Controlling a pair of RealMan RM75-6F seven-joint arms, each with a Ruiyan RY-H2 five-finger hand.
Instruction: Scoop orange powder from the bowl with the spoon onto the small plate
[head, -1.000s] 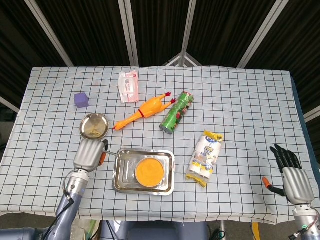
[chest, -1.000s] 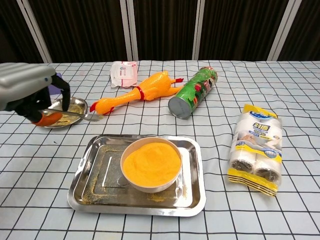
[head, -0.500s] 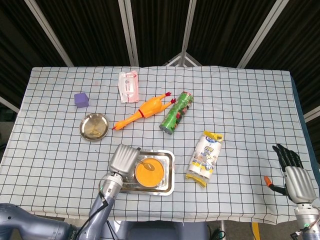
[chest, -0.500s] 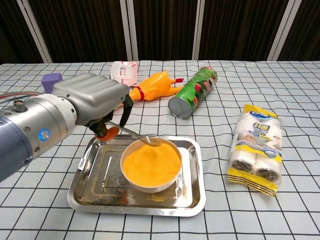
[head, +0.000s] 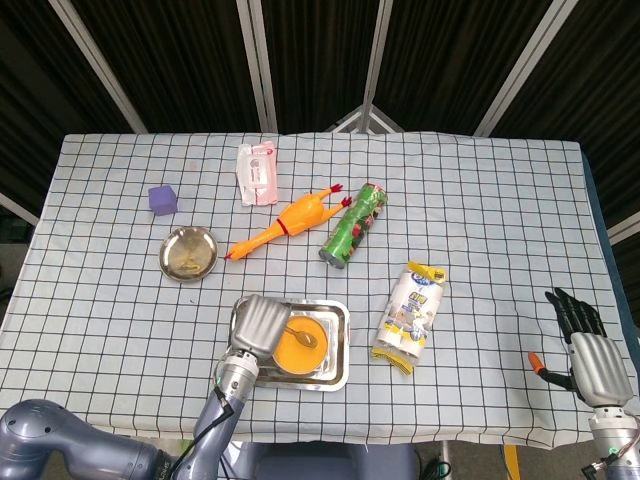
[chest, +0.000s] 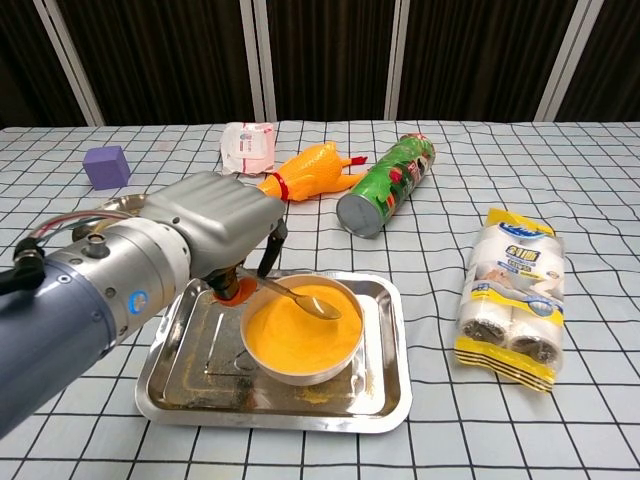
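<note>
In bowl (chest: 301, 330): orange powder (chest: 290, 325), spoon (chest: 305, 297)

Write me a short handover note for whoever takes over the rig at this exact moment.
Left hand holds the spoon, its tip resting on the orange powder in the bowl.
Right hand is open at the table's right edge, holding nothing.
The bowl stands in the steel tray; the small plate lies further back-left and carries some powder residue.
Left to do: load the spoon, carry it to the plate, tip it out.

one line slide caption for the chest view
Left hand holds the spoon over orange powder in the bowl on a steel tray.
</note>
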